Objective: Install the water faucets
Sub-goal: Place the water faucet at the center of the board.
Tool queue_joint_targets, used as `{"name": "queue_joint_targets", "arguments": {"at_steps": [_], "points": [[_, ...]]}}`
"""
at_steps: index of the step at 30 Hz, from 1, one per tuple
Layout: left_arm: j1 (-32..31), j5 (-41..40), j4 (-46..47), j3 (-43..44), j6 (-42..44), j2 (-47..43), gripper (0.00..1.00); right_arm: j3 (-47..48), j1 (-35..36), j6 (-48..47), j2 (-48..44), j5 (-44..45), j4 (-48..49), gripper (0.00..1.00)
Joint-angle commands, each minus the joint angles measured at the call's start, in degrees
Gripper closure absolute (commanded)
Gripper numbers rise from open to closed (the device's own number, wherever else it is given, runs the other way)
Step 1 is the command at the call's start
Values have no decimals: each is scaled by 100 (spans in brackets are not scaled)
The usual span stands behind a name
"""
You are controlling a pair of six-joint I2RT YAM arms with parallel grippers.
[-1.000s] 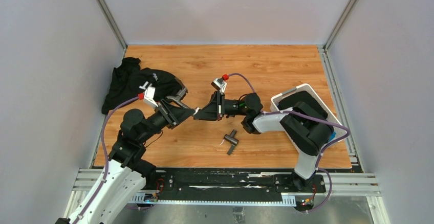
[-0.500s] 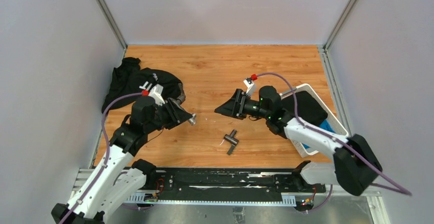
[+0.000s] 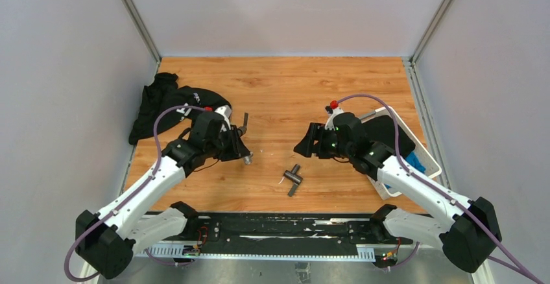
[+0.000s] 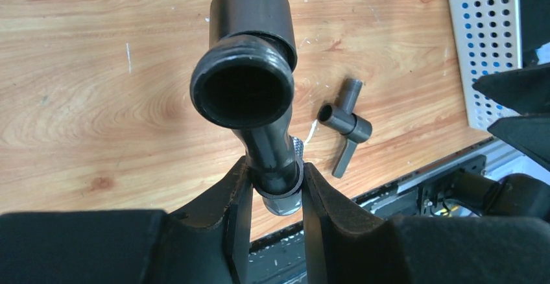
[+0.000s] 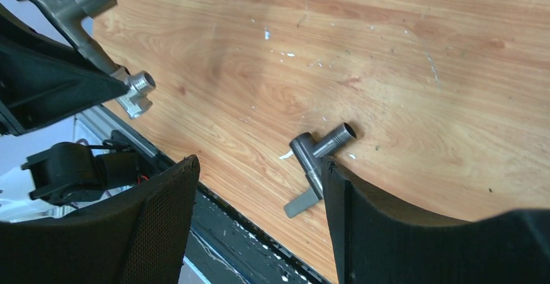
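At the far left of the wooden table I see a black cloth garment, crumpled. Just right of it, the left gripper sits above the table. Its jaws are clamped on the lower pipe stub of a dark-grey faucet body, whose open round mouth faces the wrist camera. A second faucet piece, T-shaped with a flat lever handle, lies on the table toward the near edge, between the two grippers and touching neither. The right gripper hovers right of it, jaws apart, holding nothing. A white perforated basket stands at the right edge with dark cloth inside.
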Motion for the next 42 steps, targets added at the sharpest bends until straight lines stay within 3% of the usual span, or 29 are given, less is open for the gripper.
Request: {"name": "queue_joint_targets", "arguments": {"at_steps": [1, 8, 13, 24, 30, 40, 42], "points": [[-25, -193, 195, 348, 313, 410, 100, -59, -67, -265, -74, 199, -592, 32], [-53, -359, -306, 591, 624, 898, 100, 21, -64, -337, 160, 124, -845, 33], [-231, -1219, -1183, 1217, 823, 1645, 100, -42, -64, -260, 229, 12, -722, 33], [-662, -1660, -1287, 2138, 725, 3343, 100, -210, -66, -254, -29, 31, -839, 33], [-703, -1974, -954, 2201, 649, 3773, 100, -332, -64, -272, -241, 76, -926, 33], [-759, -2192, -8, 1541, 432, 3992, 100, -322, -64, -332, -337, 124, -1078, 33], [-781, -2273, -51, 1528, 375, 4051, 95, -306, -64, -325, -306, 94, -1079, 33]]}}
